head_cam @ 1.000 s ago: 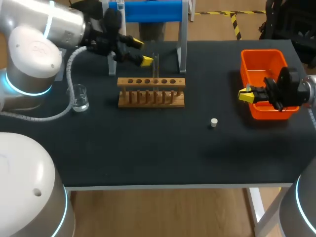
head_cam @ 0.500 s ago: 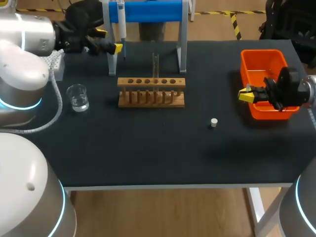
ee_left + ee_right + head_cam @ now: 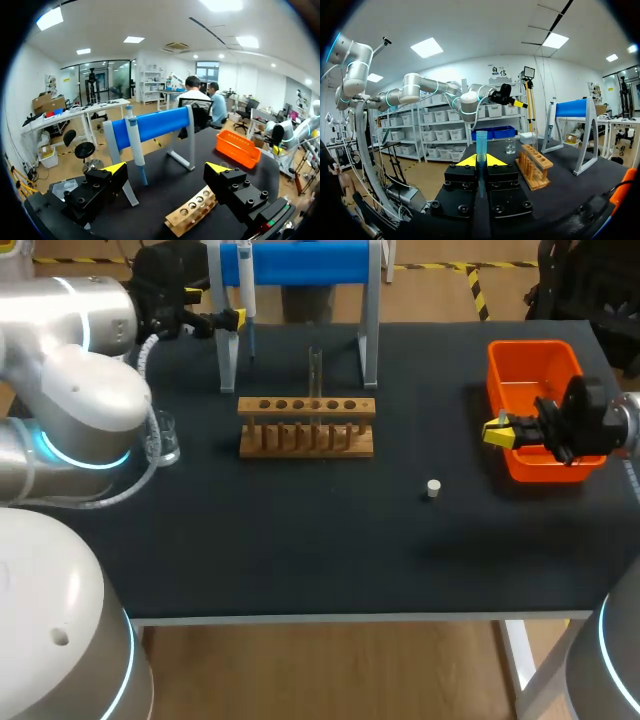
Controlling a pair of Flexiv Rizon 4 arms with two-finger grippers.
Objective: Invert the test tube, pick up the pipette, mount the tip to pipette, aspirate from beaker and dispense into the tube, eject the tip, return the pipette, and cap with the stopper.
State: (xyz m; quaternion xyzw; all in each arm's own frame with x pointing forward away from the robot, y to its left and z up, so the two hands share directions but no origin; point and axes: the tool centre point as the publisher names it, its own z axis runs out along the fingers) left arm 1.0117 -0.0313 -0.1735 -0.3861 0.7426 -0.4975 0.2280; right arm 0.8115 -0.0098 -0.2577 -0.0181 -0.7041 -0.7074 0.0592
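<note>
- test tube (image 3: 315, 368) stands upright in a middle hole of the wooden rack (image 3: 307, 426), near the back of the black worktop (image 3: 300, 540).
- pipette (image 3: 247, 292) hangs from the left end of the blue-barred stand (image 3: 310, 260) behind the rack, with its slim end pointing down.
- left pincer (image 3: 215, 308) is up beside the pipette, on the outer side of the stand. its yellow-tipped fingers are wide apart with nothing between them.
- from that wrist, the pipette (image 3: 135, 142) shows ahead of the left pincer (image 3: 167, 167) and not touching either finger. the rack (image 3: 192, 215) lies lower down, ahead of one finger.
- beaker (image 3: 165, 443) sits at the left of the worktop, well apart from the rack and partly hidden by the left arm and its cable.
- stopper (image 3: 433, 488), small and pale, lies alone on the worktop between the rack and the orange bin (image 3: 535, 355).
- right pincer (image 3: 498, 430) hangs at the bin's near left corner.
- in its own view, the right pincer (image 3: 481, 161) is clamped on a slim blue tube (image 3: 481, 142) that sticks up between the yellow tips.
</note>
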